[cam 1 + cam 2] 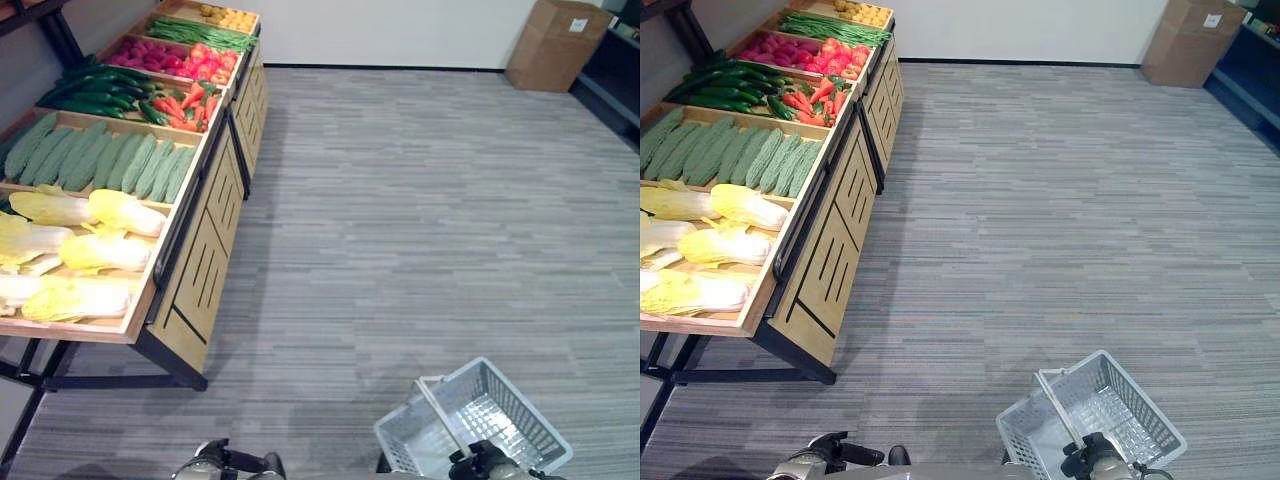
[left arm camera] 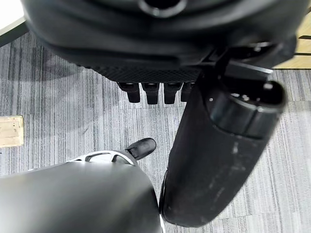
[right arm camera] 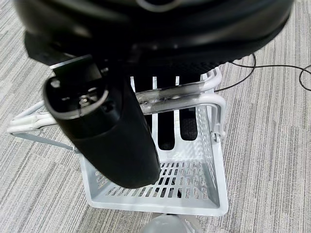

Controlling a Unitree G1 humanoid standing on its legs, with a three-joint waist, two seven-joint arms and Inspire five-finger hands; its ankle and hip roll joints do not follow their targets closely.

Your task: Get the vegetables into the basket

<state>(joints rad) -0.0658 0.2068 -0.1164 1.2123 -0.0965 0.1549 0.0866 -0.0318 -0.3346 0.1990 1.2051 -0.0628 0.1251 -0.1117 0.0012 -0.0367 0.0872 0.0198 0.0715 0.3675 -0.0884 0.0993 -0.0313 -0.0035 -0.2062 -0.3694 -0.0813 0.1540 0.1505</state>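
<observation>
Vegetables lie sorted in the wooden compartments of a produce stand (image 1: 195, 300), which we call the counter, along the robot's left side. At the counter's near end are pale yellow napa cabbages (image 1: 75, 250), then ridged bitter gourds (image 1: 100, 158), then dark cucumbers (image 1: 95, 90) beside orange carrots (image 1: 185, 105), with red produce and green beans (image 1: 200, 35) toward the far end. We judge the cabbages the nearest candidates; their long axes run roughly across the counter, from its back edge toward its front edge.

The light grey plastic basket (image 1: 500, 410) hangs on the robot's right, over the grey floor (image 1: 420, 200) and well apart from the counter. In the right wrist view the right hand (image 3: 165, 124) has its fingers (image 3: 187, 131) curled under the basket handle (image 3: 184, 99), carrying it; the basket holds nothing visible.

The left hand (image 2: 155, 73) shows in its own wrist view with fingers (image 2: 150, 92) pointing down toward the floor, relaxed and gripping nothing.

The relation that governs the coming move, in our judgement: the vegetables lie forward and to the left of the free left hand, which is the nearer one; no vegetable is within reach of the fingers. The task has not begun to fill the basket.
</observation>
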